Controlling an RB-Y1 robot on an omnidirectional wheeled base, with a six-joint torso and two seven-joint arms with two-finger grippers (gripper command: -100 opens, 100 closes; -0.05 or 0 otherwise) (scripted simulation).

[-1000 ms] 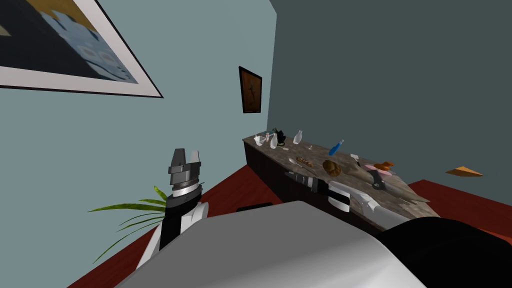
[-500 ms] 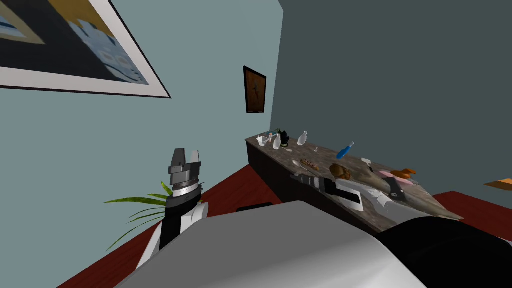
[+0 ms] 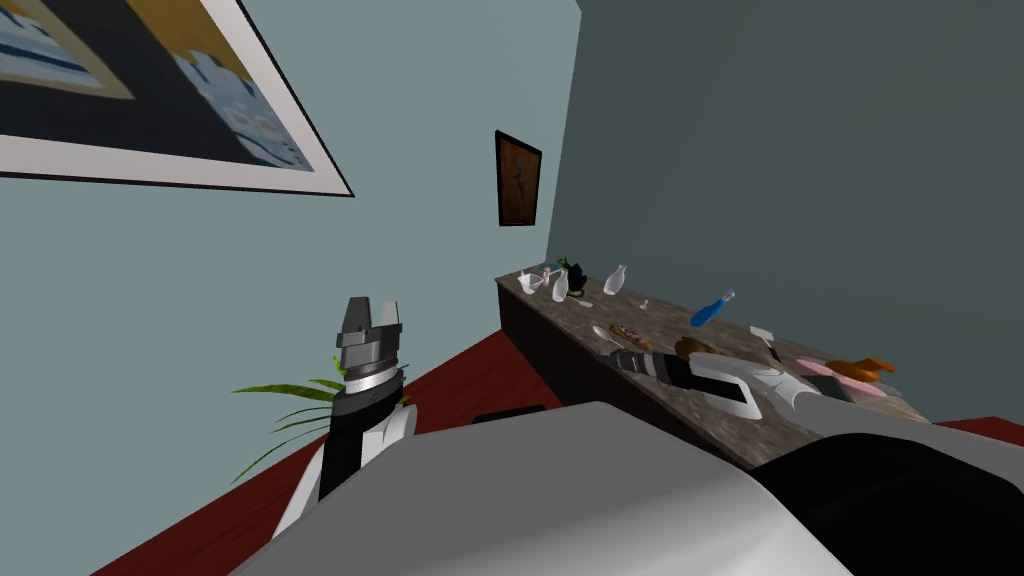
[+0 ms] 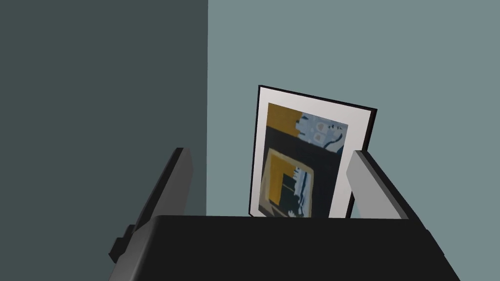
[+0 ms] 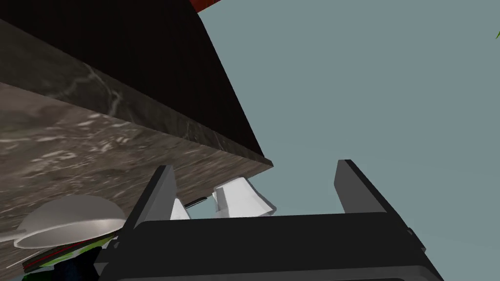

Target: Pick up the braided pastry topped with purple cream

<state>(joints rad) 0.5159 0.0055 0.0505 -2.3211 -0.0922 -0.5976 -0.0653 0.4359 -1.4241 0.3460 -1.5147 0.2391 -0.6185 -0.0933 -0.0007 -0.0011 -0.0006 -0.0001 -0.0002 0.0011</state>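
Jaws spread, both — right arm (image 3: pixel 722 380) flat over counter (image 3: pixel 575 312) by pastry (image 3: pixel 630 333), left arm (image 3: pixel 357 440) upright.

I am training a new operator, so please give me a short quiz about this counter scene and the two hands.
1. True or false: the right hand holds the long brown pastry.
2. The left hand is: A) open, away from the counter; B) shut on a cup; C) lying on the counter.
3. What colour is the bottle beyond the round brown loaf?
Key: 1 false, it is open and empty; 2 A; 3 blue.
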